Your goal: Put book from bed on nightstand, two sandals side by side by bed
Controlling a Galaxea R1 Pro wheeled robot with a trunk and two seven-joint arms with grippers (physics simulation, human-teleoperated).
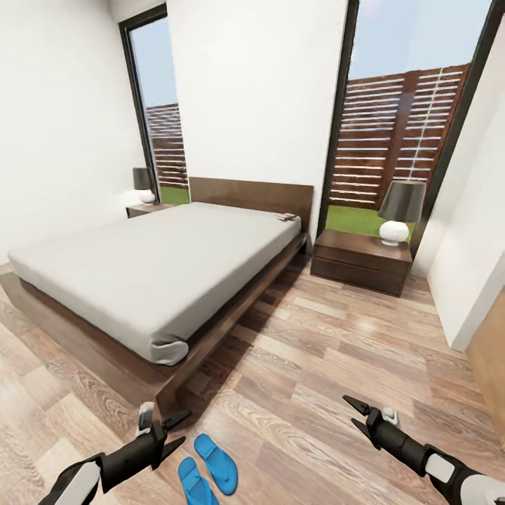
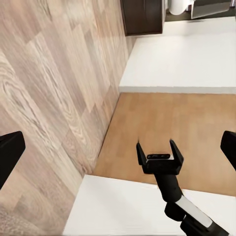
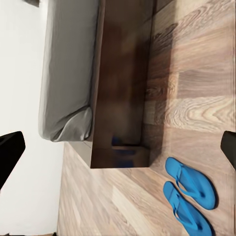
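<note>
The book (image 1: 285,216) lies flat on the bed (image 1: 147,263) near the headboard. It looks thin, light and a little bendable, so gripping its edge seems best. Left hand (image 1: 177,429) and right hand (image 1: 354,412) are both apart, holding nothing.

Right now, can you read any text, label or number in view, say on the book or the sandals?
No readable text anywhere.
Book at the mattress's far corner by the headboard: too small to read.
Sandals: plain blue, no marking visible.
</note>
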